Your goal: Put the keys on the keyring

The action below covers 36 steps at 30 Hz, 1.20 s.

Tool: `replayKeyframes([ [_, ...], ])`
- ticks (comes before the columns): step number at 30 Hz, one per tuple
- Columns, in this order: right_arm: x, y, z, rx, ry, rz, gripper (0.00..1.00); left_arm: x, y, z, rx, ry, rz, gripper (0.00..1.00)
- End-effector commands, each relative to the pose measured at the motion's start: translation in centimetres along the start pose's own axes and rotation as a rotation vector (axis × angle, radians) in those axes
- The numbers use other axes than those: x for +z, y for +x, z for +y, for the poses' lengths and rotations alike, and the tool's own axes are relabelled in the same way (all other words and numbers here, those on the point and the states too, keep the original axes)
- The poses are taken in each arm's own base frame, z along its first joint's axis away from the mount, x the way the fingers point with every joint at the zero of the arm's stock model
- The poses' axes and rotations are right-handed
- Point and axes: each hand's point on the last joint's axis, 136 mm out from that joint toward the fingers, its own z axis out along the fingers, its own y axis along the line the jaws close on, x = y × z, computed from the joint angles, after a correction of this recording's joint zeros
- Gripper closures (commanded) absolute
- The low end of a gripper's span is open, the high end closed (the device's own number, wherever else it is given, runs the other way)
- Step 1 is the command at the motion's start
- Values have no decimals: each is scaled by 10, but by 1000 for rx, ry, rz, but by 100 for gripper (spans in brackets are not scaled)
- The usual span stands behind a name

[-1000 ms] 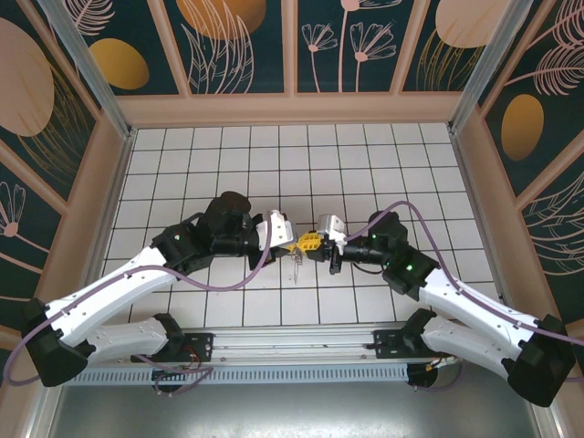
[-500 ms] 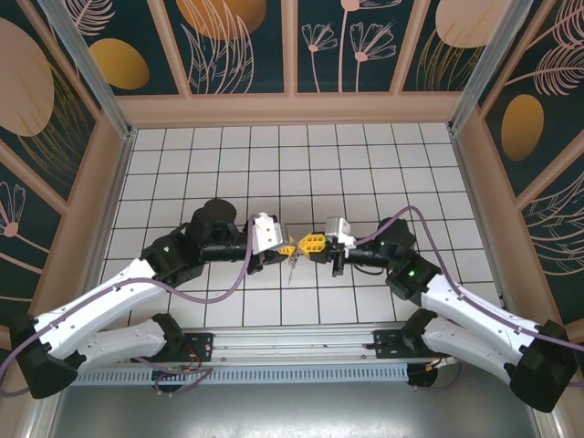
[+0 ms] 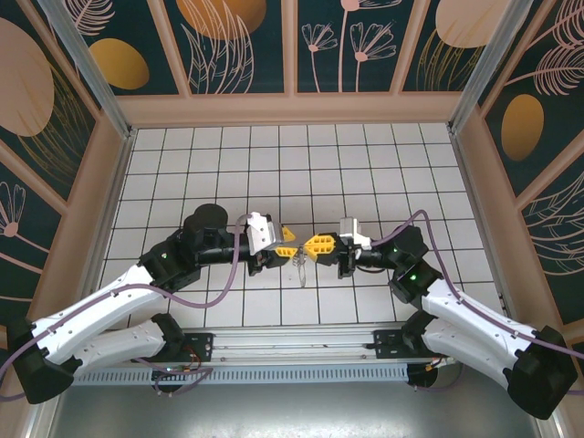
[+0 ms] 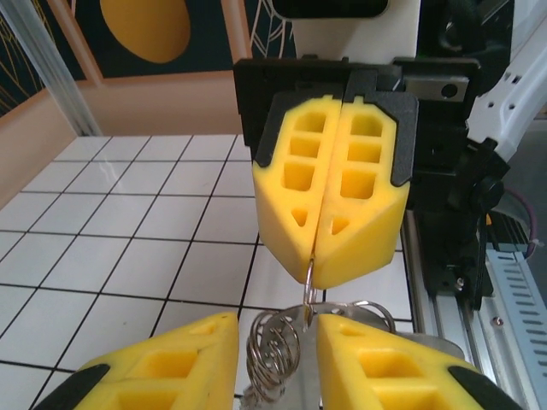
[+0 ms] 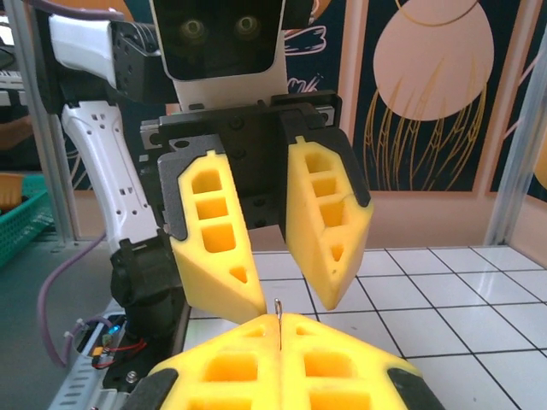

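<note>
**Left side.** The left end effector [image 3: 288, 243] hangs above the white tiled surface [image 3: 365, 164], toward the near edge and about midway between the left and right edges. Its yellow fingers are spread and pinch nothing. The right wrist view shows an open gap between them.

**Centre.** The keyring [image 4: 273, 352] is a cluster of silvery wire coils. It dangles clear of the surface, between the two end effectors, with its lower coils in the gap between the left fingers. No contact with either of those fingers is evident. Whether a key is among the coils cannot be told.

**Right side.** The right end effector [image 3: 315, 246] faces the left one at close range. Its fingers are pressed together, pinching a thin wire loop of the keyring at the very tips.

**Assessment.** The step in hand appears to be a handover or regrasp, with the right side alone carrying the ring. The next move probably calls for the left fingers to close squarely on a coil. That means fine alignment on thin, free-swinging wire, which could easily slip.
</note>
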Motion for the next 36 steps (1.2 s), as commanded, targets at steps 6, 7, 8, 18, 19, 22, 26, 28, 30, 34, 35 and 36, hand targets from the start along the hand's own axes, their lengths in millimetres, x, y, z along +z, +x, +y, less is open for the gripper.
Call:
replayKeyframes([
  [6, -4, -24, 10, -55, -45, -101, 100, 1, -15, -7, 11, 47, -67, 72],
  [7, -4, -24, 10, -56, -48, -107, 100, 1, -14, -8, 10, 51, -65, 72],
  [8, -4, -25, 10, -56, -53, -112, 100, 2, -14, -8, 8, 55, -64, 73],
  [18, -2, -24, 10, -44, -69, -124, 100, 4, -15, -11, 13, 80, -72, 80],
  [19, -2, -23, 10, -42, -69, -123, 100, 4, -14, -11, 13, 81, -71, 80],
  [22, -1, -22, 10, -39, -72, -122, 100, 6, -14, -12, 11, 90, -72, 82],
  [26, 0, -20, 10, -33, -81, -118, 100, 6, -14, -13, 12, 94, -74, 82],
  [28, 0, -19, 11, -31, -85, -116, 100, 6, -14, -12, 11, 91, -73, 84],
  [30, 0, -19, 11, -30, -86, -116, 100, 5, -15, -12, 12, 88, -76, 86],
  [34, 0, -17, 10, -27, -85, -108, 100, 4, -15, -12, 14, 82, -76, 100],
  [35, 0, -17, 10, -27, -83, -107, 100, 3, -16, -11, 15, 78, -77, 100],
  [36, 0, -17, 9, -27, -78, -104, 100, 3, -16, -10, 16, 73, -76, 100],
])
